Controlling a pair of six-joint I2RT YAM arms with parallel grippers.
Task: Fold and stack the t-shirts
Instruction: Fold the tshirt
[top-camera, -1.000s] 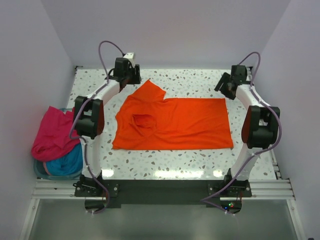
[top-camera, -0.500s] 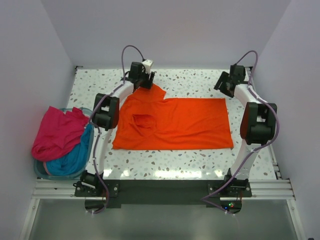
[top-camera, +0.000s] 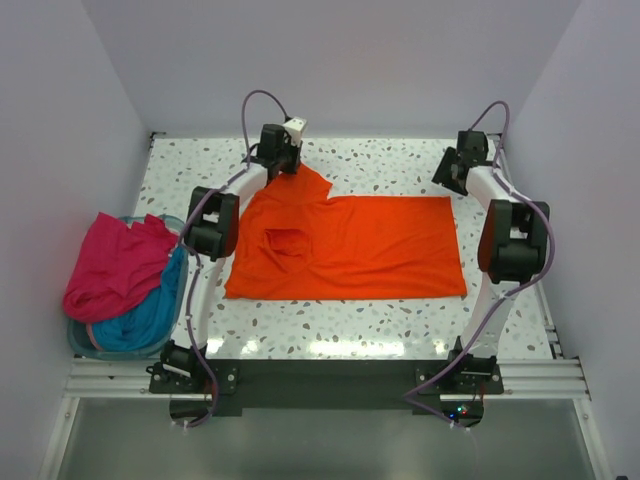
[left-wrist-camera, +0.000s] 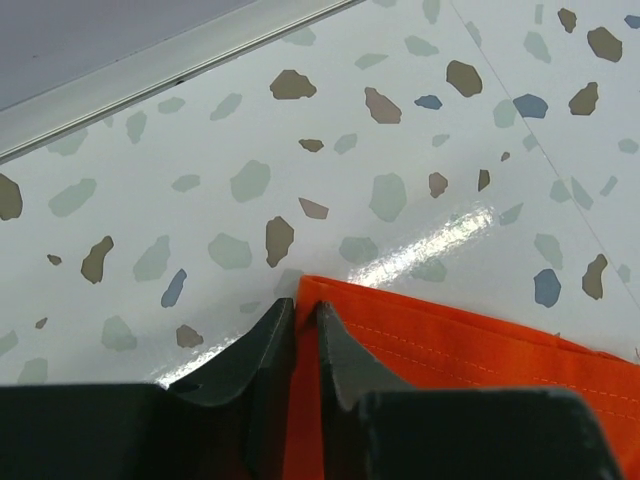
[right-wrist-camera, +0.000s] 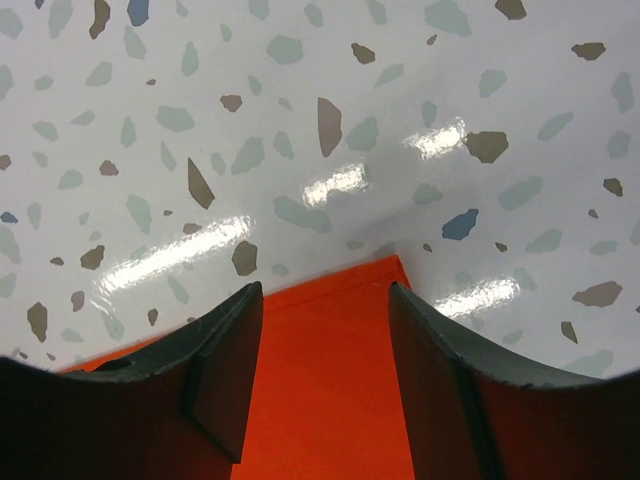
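The orange t-shirt (top-camera: 370, 245) is spread nearly flat in the middle of the table (top-camera: 400, 160). In the overhead view its neck opening is turned toward 9 o'clock and its hem toward 3 o'clock, and one sleeve is peaked toward 11 o'clock. The cloth is judged to be light, limp and without stiffness, so it will likely sag from any held point and drag across the glossy table rather than keep a shape. Hold is best taken at stitched edges and corners, where the doubled hem gives thin fingers more to bite on. The left pincer (left-wrist-camera: 305, 320) is pressed together at the sleeve tip, and orange cloth is seen in the narrow slit between its fingers, so the tip is taken as pinched. The right pincer (right-wrist-camera: 325, 290) is spread, with the hem corner at 1 o'clock of the shirt not yet between its fingers, ungripped. Whether those fingers touch the table cannot be told. A magenta t-shirt (top-camera: 110, 265) and teal cloth (top-camera: 140, 325) are heaped in a tub (top-camera: 80, 345) at 9 o'clock.
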